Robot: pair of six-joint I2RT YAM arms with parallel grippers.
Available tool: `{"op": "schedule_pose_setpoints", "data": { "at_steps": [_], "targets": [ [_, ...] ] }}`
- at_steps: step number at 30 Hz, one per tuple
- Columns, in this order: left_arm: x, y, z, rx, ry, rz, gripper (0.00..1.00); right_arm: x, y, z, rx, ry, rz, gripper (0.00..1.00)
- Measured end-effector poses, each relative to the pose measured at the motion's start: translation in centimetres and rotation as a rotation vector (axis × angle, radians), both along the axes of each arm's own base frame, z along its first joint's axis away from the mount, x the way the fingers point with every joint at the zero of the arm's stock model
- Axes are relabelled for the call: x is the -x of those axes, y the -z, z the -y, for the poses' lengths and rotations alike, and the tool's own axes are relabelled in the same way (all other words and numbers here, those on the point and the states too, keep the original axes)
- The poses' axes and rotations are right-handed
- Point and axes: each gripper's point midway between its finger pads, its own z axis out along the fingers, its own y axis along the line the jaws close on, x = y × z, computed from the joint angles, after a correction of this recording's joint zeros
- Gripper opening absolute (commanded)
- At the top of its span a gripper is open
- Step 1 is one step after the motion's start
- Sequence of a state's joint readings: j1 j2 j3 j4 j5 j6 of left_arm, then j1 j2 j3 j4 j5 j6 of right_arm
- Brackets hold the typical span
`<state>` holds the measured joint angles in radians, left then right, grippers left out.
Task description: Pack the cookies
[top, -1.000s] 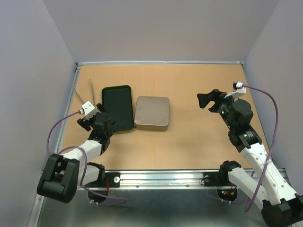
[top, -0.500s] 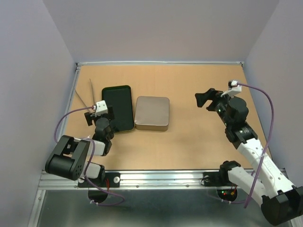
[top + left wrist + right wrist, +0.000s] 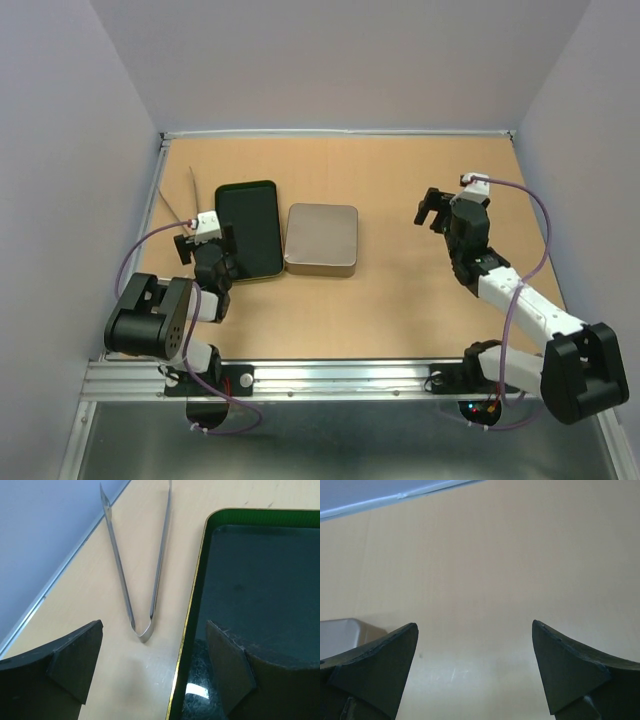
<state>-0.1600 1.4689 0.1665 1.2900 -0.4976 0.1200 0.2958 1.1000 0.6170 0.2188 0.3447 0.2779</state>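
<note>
No cookies show in any view. A dark green tray [image 3: 248, 228] lies left of centre, with a closed silver-brown tin [image 3: 321, 240] beside it on the right. My left gripper [image 3: 218, 248] is open and empty at the tray's near-left corner. In the left wrist view its open jaws [image 3: 155, 675] straddle the tray's gold-edged left rim [image 3: 192, 610]. My right gripper [image 3: 432, 207] is open and empty over bare table to the right of the tin. In the right wrist view [image 3: 475, 670] only the table lies between its fingers.
Metal tongs [image 3: 180, 200] lie by the left wall, beyond the left gripper, and also show in the left wrist view [image 3: 140, 580]. A corner of the tin [image 3: 340, 635] shows at the left of the right wrist view. Grey walls close in the table.
Both arms have moved lower. The left gripper is still at the tray's near-left corner. The right gripper has come down more, still open.
</note>
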Motion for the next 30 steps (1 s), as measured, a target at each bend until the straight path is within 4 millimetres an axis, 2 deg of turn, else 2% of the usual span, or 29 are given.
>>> {"op": "schedule_pose_setpoints", "data": {
  "at_steps": [6, 9, 11, 14, 16, 22, 30],
  "targets": [
    [-1.0, -0.8, 0.4, 0.034, 0.022, 0.036, 0.99, -1.3, 2.1, 1.6, 0.134, 0.052, 0.03, 1.0],
    [-1.2, -0.8, 0.5, 0.042, 0.03, 0.041, 0.99, -1.3, 5.7, 3.3, 0.194, 0.075, -0.016, 1.0],
    [-1.2, -0.9, 0.5, 0.046, 0.032, 0.042, 0.99, -0.7, 8.0, 5.4, 0.194, 0.106, -0.039, 1.0],
    [-1.2, -0.8, 0.6, 0.049, 0.035, 0.042, 0.99, 0.5, 10.7, 8.2, 0.191, 0.173, -0.053, 1.0],
    [-1.3, -0.9, 0.6, 0.051, 0.037, 0.043, 0.99, 0.6, 11.8, 8.7, 0.188, 0.183, -0.054, 1.0],
    [-1.3, -0.9, 0.7, 0.053, 0.038, 0.044, 0.99, 0.5, 13.4, 7.4, 0.17, 0.101, -0.003, 0.99],
    [-1.3, -0.9, 0.7, 0.053, 0.041, 0.044, 0.99, -0.3, 11.8, 6.5, 0.154, 0.053, 0.085, 1.0]
  ]
}}
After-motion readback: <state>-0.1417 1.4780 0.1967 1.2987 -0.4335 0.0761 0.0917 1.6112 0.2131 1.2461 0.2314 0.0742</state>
